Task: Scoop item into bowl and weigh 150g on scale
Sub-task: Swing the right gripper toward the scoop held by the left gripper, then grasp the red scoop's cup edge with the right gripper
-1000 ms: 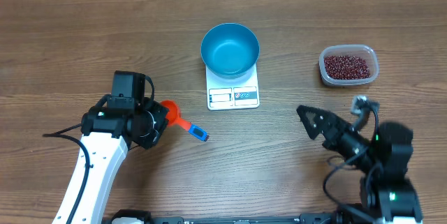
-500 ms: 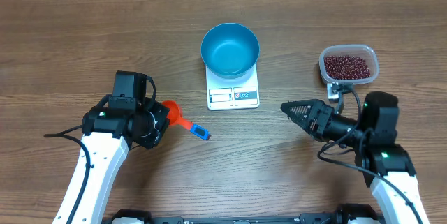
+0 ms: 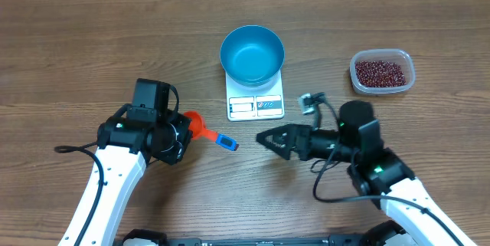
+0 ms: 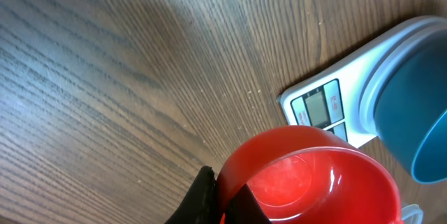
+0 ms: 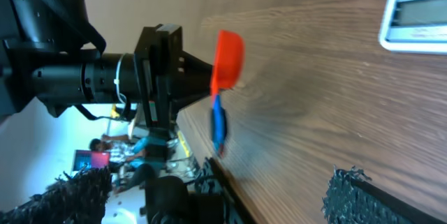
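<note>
Clamping the scoop (image 3: 208, 132) by its red cup in my left gripper (image 3: 184, 129); its blue handle points at my wide-spread, empty right gripper (image 3: 265, 139).

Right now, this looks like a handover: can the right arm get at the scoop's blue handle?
Probably yes. The right end effector is open and points at the blue handle, with nothing visible between them. The left end effector grips the scoop near its red cup, leaving the handle free.

Both arms reach inward.
Left gripper (image 3: 182, 129) clamps a red scoop (image 3: 194, 123); right gripper (image 3: 264, 138) points toward it, fingers spread wide.
</note>
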